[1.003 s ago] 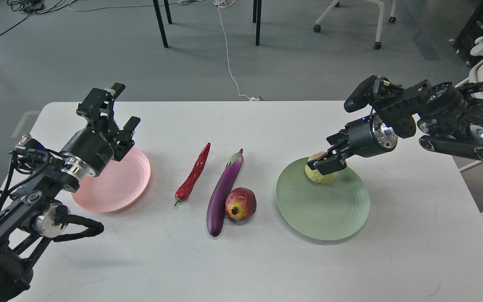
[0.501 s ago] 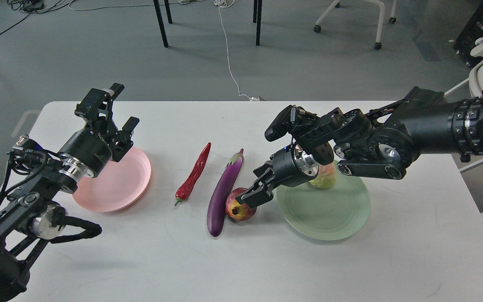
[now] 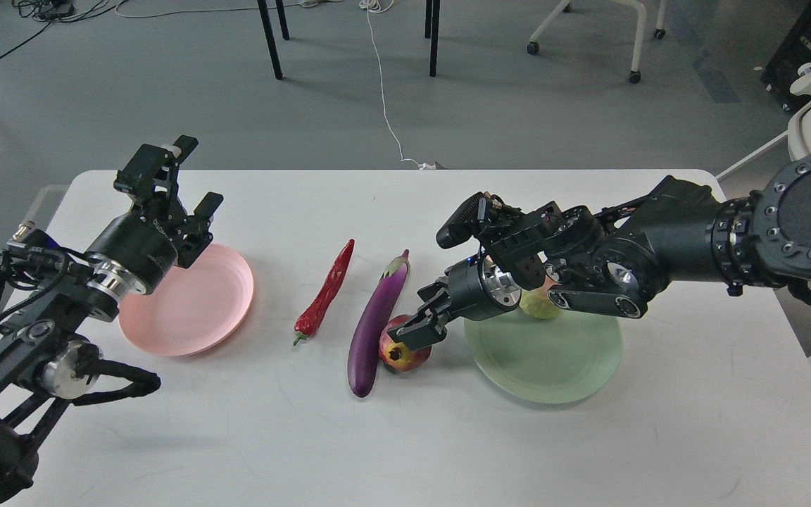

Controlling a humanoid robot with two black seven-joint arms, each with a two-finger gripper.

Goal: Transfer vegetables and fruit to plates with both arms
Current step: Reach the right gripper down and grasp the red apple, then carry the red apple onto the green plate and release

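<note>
Now right tool (image 3: 416, 331) spread, straddling pomegranate (image 3: 405, 352), eggplant (image 3: 376, 325) beside.

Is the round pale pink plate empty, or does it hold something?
Empty. The pale pink plate shows only bare surface; the left gripper hangs above its far edge.
</note>
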